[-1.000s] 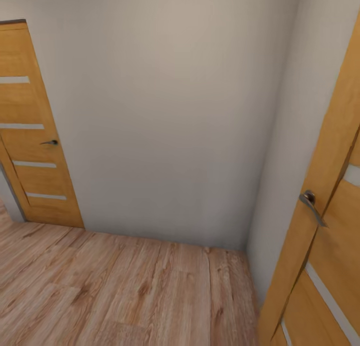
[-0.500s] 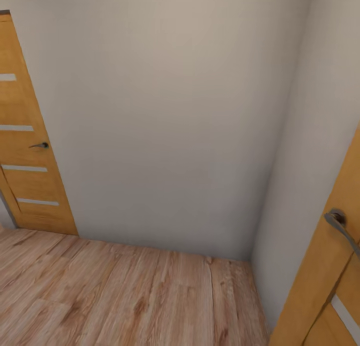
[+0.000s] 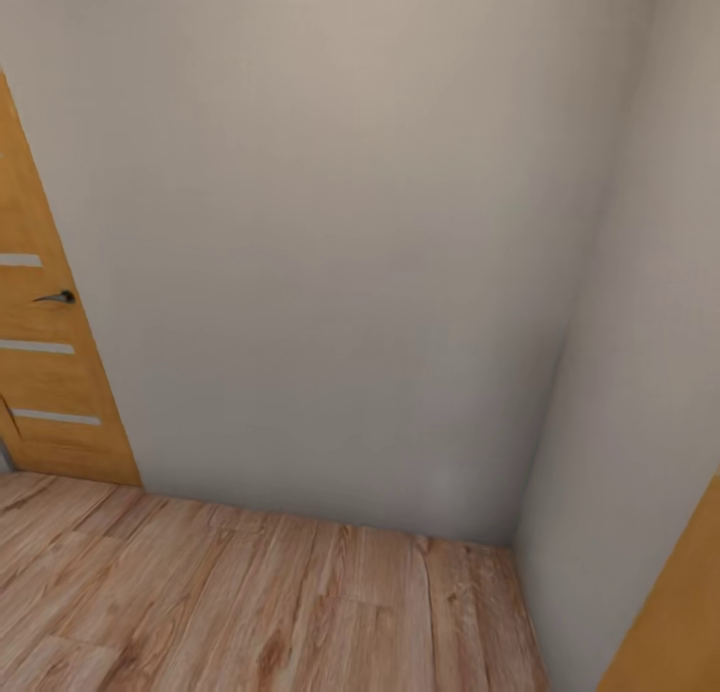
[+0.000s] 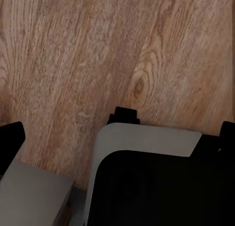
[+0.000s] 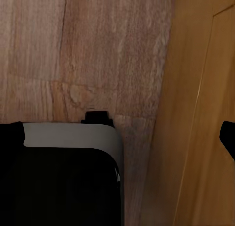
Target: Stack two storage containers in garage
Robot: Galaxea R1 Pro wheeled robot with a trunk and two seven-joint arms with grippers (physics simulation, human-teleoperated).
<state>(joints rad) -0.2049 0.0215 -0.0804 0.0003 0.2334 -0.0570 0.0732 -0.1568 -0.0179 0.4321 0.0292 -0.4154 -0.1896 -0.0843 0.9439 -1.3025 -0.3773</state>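
The robot is facing a bare corner of pale wall (image 3: 340, 252) over wood-plank flooring (image 3: 250, 612), with a wooden door (image 3: 40, 372) at the left edge and a sliver of another door (image 3: 680, 612) at the lower right. Neither storage container is appearing here, so I cannot say which way they lie from either arm. Both wrist cameras are looking down at the planks past the robot's own body; whether the grippers are spread or closed, I cannot tell. My guess: it is turning to find its way.

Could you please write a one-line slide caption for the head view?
Robot in transit: a plain pale wall corner above light wood-plank flooring, with an orange wooden door at left.
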